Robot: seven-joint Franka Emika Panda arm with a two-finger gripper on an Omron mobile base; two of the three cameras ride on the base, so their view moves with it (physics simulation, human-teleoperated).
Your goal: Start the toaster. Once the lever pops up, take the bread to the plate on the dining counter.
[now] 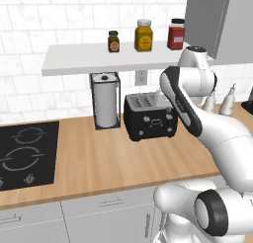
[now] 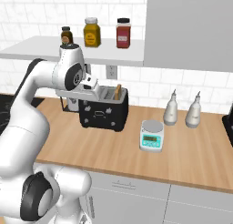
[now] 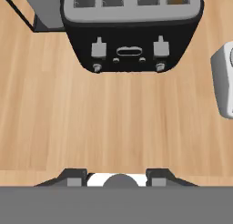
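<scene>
toaster stands at the back of the worktop; bread is seen in its right-hand slot. hand is held above the toaster front, empty, fingers part-way apart. levers judged unpressed; starting and carrying remain.

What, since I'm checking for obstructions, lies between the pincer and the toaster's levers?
Nothing: in the hand view, only bare wooden counter lies between the pincer and the toaster.
</scene>
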